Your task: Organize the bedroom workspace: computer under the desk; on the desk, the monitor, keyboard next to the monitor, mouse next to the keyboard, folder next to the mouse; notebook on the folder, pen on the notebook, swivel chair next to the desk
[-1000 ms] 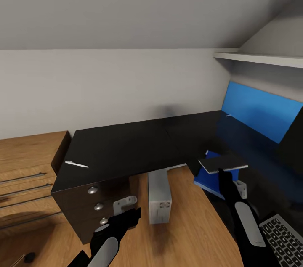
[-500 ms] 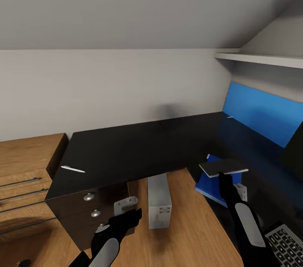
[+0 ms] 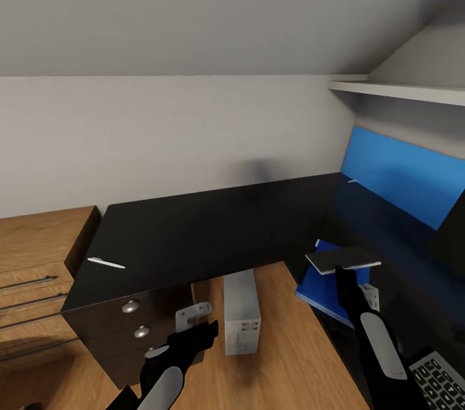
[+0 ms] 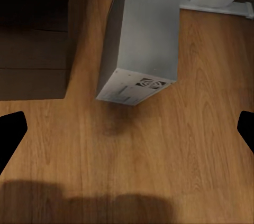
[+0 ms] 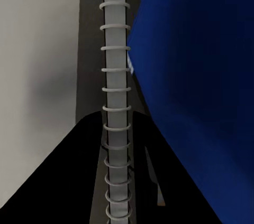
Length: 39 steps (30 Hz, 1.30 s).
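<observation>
My right gripper (image 3: pixel 343 272) is shut on the dark spiral-bound notebook (image 3: pixel 342 258), holding it just above the bright blue folder (image 3: pixel 323 287) on the right wing of the black desk (image 3: pixel 206 229). The notebook's wire spiral (image 5: pixel 115 76) runs down the middle of the right wrist view. Near the desk's left end lies the white pen (image 3: pixel 106 263). The grey computer (image 3: pixel 241 316) stands on the floor under the desk, also seen as the computer (image 4: pixel 140 39). My left gripper (image 3: pixel 204 330) hangs open over the floor in front of it. A corner of the keyboard (image 3: pixel 445 381) and the dark monitor (image 3: pixel 455 229) sit at the far right.
A light wooden dresser (image 3: pixel 39 248) stands left of the desk, whose drawers (image 3: pixel 132 326) have round silver knobs. A blue panel (image 3: pixel 407 171) lines the wall behind the desk's right wing, under a white shelf (image 3: pixel 400 90). Wooden floor (image 3: pixel 290 358) lies between my arms.
The view has shifted a little, so desk, pen and dresser sit further left and the keyboard lower right. The right gripper still holds the notebook over the folder.
</observation>
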Tool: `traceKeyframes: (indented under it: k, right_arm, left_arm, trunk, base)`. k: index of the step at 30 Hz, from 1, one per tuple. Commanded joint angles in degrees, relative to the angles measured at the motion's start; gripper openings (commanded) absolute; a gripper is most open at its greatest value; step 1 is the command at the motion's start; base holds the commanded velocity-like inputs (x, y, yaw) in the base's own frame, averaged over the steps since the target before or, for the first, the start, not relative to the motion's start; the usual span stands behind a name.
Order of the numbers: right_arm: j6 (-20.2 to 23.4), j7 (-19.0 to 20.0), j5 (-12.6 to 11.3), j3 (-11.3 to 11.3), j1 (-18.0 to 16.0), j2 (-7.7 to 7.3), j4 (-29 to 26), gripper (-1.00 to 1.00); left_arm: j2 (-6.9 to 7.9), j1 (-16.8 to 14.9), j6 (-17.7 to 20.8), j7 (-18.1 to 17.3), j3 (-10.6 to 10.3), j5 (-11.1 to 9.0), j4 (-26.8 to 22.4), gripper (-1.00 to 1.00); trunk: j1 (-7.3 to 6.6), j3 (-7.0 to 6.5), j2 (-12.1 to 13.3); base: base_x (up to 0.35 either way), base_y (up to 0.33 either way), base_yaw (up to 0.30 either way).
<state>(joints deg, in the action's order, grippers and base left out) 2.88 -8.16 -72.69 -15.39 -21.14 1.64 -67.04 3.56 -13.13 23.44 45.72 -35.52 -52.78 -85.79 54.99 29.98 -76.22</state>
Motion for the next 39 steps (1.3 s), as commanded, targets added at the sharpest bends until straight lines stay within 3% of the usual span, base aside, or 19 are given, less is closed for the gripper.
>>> traceKeyframes:
  k: [1,4,5,21,35,39]
  right_arm:
    - [0.28,-0.14,-0.43,-0.16,-0.04,0.05,-0.11,-1.0]
    - [0.28,-0.15,-0.4,-0.16,-0.04,0.04,-0.11,-1.0]
    - [0.28,-0.17,-0.37,-0.16,-0.04,0.04,-0.1,1.0]
    - [0.28,-0.19,-0.35,-0.16,-0.04,0.03,-0.14,1.0]
    - [0.21,0.09,-0.14,0.08,-0.04,0.14,-0.77,1.0]
    - [0.2,0.38,-0.31,0.27,-0.04,0.44,-3.37,1.0]
  left_arm:
    - [0.05,-0.07,0.11,0.43,-0.12,-0.3,-0.08,1.0]
    - [0.05,-0.08,0.11,0.43,-0.09,-0.3,-0.08,1.0]
    - [0.05,-0.06,0.11,0.43,-0.08,-0.3,-0.08,1.0]
    - [0.05,-0.06,0.14,0.42,-0.07,-0.15,-0.08,1.0]
    - [0.05,-0.06,0.12,0.29,-0.07,-0.2,-0.08,1.0]
    - [-0.05,-0.05,0.24,0.3,0.19,-0.4,0.17,1.0]
  trunk:
    - [0.0,0.06,-0.04]
    - [0.0,0.06,-0.04]
    - [0.0,0.06,-0.04]
    - [0.0,0.06,-0.04]
    - [0.0,0.06,-0.04]
    - [-0.88,-0.66,1.57]
  base:
    - [0.004,-0.004,0.0]
    - [0.003,-0.003,0.0]
    - [0.0,0.0,0.0]
    - [-0.002,0.0,0.0]
    - [-0.133,0.0,0.0]
    - [-0.013,0.0,0.0]
